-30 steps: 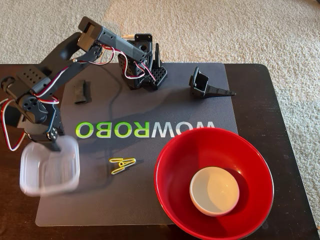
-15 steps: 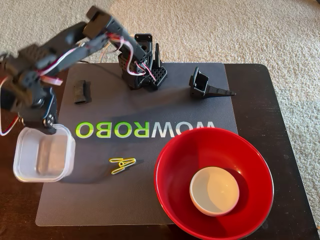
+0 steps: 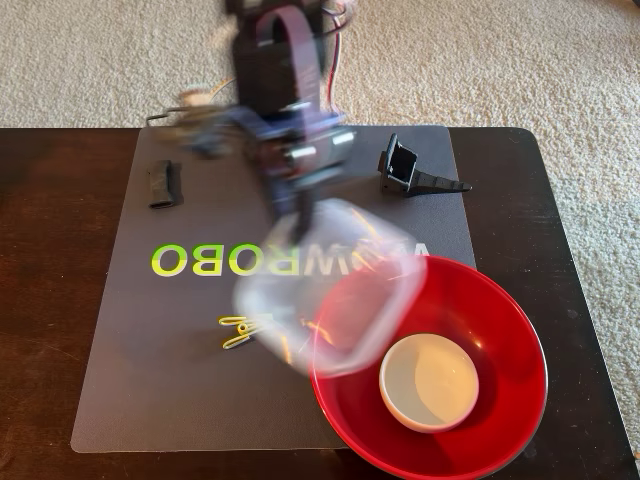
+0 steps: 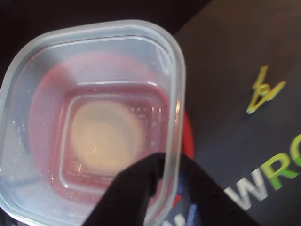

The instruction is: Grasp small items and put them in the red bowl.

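From the fixed view, I see my arm (image 3: pixel 285 90) reaching down from twelve o'clock, motion-blurred, carrying the clear square tub (image 3: pixel 320 295) in the air. The tub is smeared across the middle of the grey mat (image 3: pixel 130 390), its lower right corner overlapping the rim of the red bowl (image 3: pixel 500 330) at roughly ten o'clock of that bowl. The small white bowl (image 3: pixel 430 382) already sits inside the red bowl. Still on the mat are the yellow wire clip (image 3: pixel 238 330) at about nine o'clock of the tub, the short black curved piece (image 3: pixel 164 185) up at ten o'clock, and the black wedge-shaped holder (image 3: pixel 412 168) at one o'clock.

From the wrist view, the pincer (image 4: pixel 157 181) is clamped on the tub's (image 4: pixel 28 155) wall, one dark finger (image 4: pixel 127 188) inside and the other outside the rim, coming in from six o'clock. Through the clear floor I make out the red bowl (image 4: pixel 188 141) and a pale round shape that I take for the white bowl (image 4: pixel 103 136), so the tub hangs nearly over it. The clip (image 4: pixel 263 92) lies off at two o'clock on the mat (image 4: pixel 225 70).

I judge the drop turns on this: the bowl's centre lies toward four o'clock of the tub in the fixed view, so a little more travel that way is needed before release.
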Robot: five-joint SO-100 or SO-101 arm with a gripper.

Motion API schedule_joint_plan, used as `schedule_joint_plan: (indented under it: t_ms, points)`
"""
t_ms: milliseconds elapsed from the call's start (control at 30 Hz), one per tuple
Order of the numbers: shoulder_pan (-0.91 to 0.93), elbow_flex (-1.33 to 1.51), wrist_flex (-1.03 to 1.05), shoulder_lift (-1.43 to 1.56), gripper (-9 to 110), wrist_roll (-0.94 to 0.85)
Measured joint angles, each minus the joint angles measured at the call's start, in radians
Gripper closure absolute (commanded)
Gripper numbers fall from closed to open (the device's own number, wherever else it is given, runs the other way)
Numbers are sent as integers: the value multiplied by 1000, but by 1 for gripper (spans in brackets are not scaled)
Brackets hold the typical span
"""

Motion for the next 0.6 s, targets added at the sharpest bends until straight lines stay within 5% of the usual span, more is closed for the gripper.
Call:
schedule_joint_plan:
  t_ms: [200, 600]
  points:
    - [-206, 2, -34, -115, 101, -12]
    - [-184, 3, -184, -442, 101, -15]
